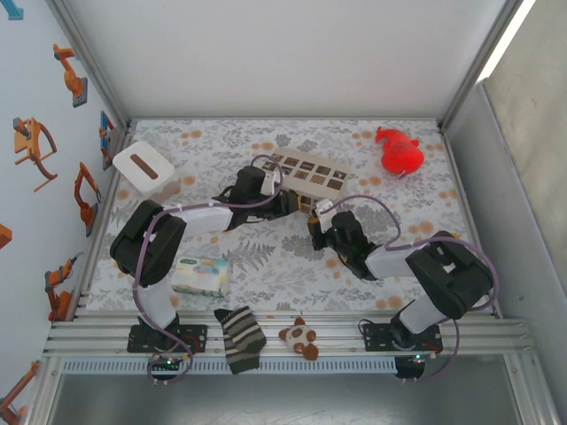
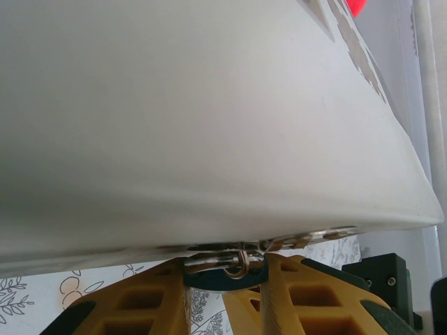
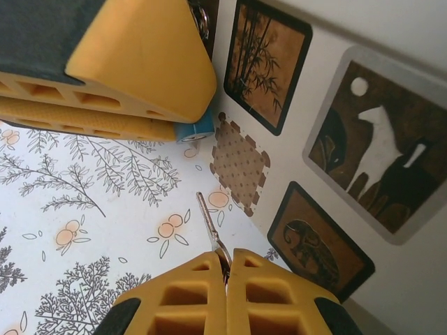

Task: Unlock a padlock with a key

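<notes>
In the left wrist view my left gripper [image 2: 225,283] is part open around the padlock [image 2: 222,281], a small dark-blue block. Its grey shackle [image 2: 213,263] and a small ring press against the cream box wall [image 2: 209,125]. The right wrist view shows my right gripper [image 3: 227,269] shut on a thin silver key [image 3: 209,222]. The key's tip points up-left over the table, short of the bluish padlock [image 3: 193,132] poking out under the left fingers [image 3: 140,63]. From above, the left gripper [image 1: 288,205] and the right gripper [image 1: 315,225] meet beside the box.
The cream box with brown picture squares [image 1: 308,173] lies right behind both grippers. A red toy [image 1: 399,150] sits back right, a white box [image 1: 143,168] back left and a tissue pack [image 1: 199,276] front left. A sock [image 1: 239,338] and a plush toy [image 1: 299,336] lie on the front rail.
</notes>
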{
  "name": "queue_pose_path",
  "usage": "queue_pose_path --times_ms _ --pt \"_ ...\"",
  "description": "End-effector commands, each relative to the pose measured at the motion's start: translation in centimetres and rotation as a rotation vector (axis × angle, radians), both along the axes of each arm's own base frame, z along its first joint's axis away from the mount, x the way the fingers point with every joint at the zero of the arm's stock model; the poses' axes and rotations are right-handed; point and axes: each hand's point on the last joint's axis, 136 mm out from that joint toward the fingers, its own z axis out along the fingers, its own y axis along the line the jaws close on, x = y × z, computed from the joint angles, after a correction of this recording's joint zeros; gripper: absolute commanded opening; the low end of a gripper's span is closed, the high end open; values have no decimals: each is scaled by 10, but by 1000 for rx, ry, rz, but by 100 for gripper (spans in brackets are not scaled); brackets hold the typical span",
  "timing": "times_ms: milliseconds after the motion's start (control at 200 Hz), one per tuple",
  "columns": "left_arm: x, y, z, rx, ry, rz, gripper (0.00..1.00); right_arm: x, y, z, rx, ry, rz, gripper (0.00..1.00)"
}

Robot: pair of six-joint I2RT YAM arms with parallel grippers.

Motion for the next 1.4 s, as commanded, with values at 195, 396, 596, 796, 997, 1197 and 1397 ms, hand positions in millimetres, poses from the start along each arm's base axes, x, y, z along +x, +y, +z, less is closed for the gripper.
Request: queue_pose_path --times_ms 195,396,596,796,997,1197,1397 --pt "-2 -12 46 -86 -49 -42 26 18 12 21 57 -84 -23 0" --pt "-3 -13 47 -87 -49 -41 26 18 14 20 70 -85 -18 0" --pt "-2 -13 48 -90 -52 -40 26 16 15 21 79 -88 -10 0" --pt "-2 -13 48 -88 -51 -39 26 16 15 26 96 -98 -6 0" --pt "-2 -13 48 -90 -48 -39 26 16 12 27 92 -107 -20 0" --pt "-2 -13 51 -92 -49 -38 26 19 10 33 116 -138 -43 0" --pt "-3 -15 53 -96 -48 -38 26 20 9 37 137 -158 -51 0"
